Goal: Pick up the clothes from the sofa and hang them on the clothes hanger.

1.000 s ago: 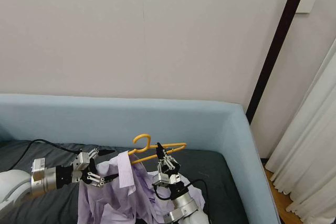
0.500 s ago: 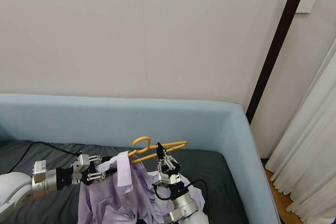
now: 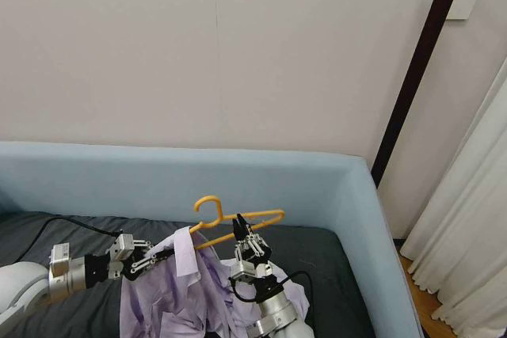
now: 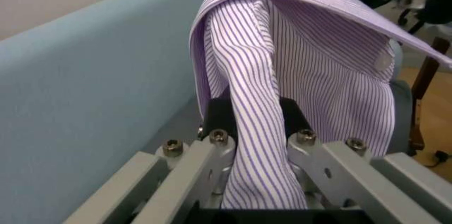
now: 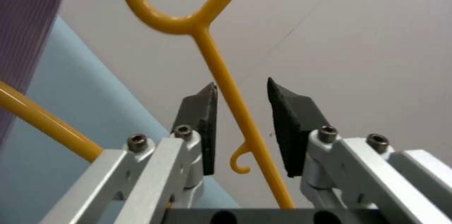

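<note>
A purple striped shirt is draped over the left end of an orange hanger, above the sofa seat. The hanger's hook points up and left. My left gripper comes in from the left and is shut on a fold of the shirt just below the collar; in the left wrist view the cloth is pinched in the gripper. My right gripper is opening to let go of the hanger from below. The right wrist view shows the hanger's rod running between the gripper's dark pads.
The sofa has a light blue backrest and a dark grey seat. A black cable runs back from my left gripper, above the seat. A dark pole and white curtains stand to the right of the sofa.
My left gripper, open beside the shirt a second ago, has shut on the cloth. The hanger's hook has shifted slightly up and to the left.
</note>
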`<state>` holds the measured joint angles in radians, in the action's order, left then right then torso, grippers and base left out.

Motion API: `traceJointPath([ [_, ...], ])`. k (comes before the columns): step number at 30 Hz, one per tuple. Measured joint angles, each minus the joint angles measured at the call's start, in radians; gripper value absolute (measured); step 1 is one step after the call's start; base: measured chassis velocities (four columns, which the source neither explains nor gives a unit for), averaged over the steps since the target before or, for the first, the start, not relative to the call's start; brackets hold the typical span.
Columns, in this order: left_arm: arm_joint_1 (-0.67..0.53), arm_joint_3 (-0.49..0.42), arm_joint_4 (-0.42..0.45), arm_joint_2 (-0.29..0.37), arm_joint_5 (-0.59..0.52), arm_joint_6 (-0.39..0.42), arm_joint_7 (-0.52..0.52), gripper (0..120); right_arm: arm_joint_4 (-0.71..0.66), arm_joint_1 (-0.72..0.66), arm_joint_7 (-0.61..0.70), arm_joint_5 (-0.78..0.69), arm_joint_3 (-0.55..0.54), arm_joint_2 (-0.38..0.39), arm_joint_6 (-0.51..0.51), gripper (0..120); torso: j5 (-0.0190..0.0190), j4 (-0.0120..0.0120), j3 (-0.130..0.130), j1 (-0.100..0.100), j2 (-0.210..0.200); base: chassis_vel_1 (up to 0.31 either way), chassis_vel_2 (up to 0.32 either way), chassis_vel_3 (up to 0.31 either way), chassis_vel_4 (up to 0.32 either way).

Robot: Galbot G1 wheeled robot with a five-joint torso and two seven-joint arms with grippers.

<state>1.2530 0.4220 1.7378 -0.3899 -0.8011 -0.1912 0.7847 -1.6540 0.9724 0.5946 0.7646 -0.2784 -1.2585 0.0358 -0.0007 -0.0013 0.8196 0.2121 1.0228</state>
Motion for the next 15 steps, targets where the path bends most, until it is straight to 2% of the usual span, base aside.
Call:
traceJointPath([
  [3, 0.000, 0.000, -0.013, -0.010, -0.008, 0.000, 0.005, 7, -0.008, -0.003, 0.002, -0.026, -0.009, -0.004, 0.005, 48, 0.0000, 0.0001, 0.000, 0.000, 0.000, 0.000, 0.000, 0.000, 0.000],
  [5, 0.000, 0.000, -0.018, -0.011, -0.014, 0.000, 0.005, 7, -0.008, -0.003, 0.002, -0.037, -0.010, -0.004, 0.011, 50, 0.0000, 0.0001, 0.000, 0.000, 0.000, 0.000, 0.000, 0.000, 0.000],
  [6, -0.001, 0.000, -0.026, -0.013, -0.022, 0.001, 0.005, 7, -0.009, -0.004, 0.001, -0.053, -0.011, -0.004, 0.025, 54, -0.0001, 0.0001, 0.000, 0.000, 0.000, 0.000, 0.000, 0.000, 0.000],
  [9, -0.005, 0.005, -0.064, -0.020, -0.029, -0.002, 0.005, 7, -0.023, 0.007, -0.067, -0.144, -0.010, 0.003, 0.168, 70, -0.0001, 0.0001, 0.000, 0.000, 0.000, 0.000, 0.000, 0.000, 0.000],
  [11, -0.006, 0.005, -0.068, -0.020, -0.029, -0.003, 0.005, 7, -0.023, 0.009, -0.086, -0.161, -0.010, 0.005, 0.199, 71, -0.0001, 0.0001, 0.000, 0.000, 0.000, 0.000, 0.000, 0.000, 0.000],
  [12, -0.006, 0.011, -0.078, -0.021, -0.027, -0.008, 0.007, 7, -0.015, 0.017, -0.151, -0.215, -0.003, 0.015, 0.281, 79, -0.0001, 0.0002, 0.000, 0.000, 0.000, 0.000, 0.000, 0.000, 0.000],
  [13, -0.006, 0.016, -0.082, -0.021, -0.027, -0.011, 0.007, 7, 0.003, 0.020, -0.189, -0.243, 0.003, 0.021, 0.310, 83, -0.0001, 0.0001, 0.000, 0.000, 0.000, 0.000, 0.000, 0.000, 0.000],
  [15, -0.012, 0.023, -0.100, -0.020, -0.027, -0.021, 0.007, 7, 0.119, -0.004, -0.394, -0.401, 0.018, 0.033, 0.404, 91, 0.0000, 0.0000, 0.000, 0.000, 0.000, 0.000, 0.000, 0.000, 0.000],
])
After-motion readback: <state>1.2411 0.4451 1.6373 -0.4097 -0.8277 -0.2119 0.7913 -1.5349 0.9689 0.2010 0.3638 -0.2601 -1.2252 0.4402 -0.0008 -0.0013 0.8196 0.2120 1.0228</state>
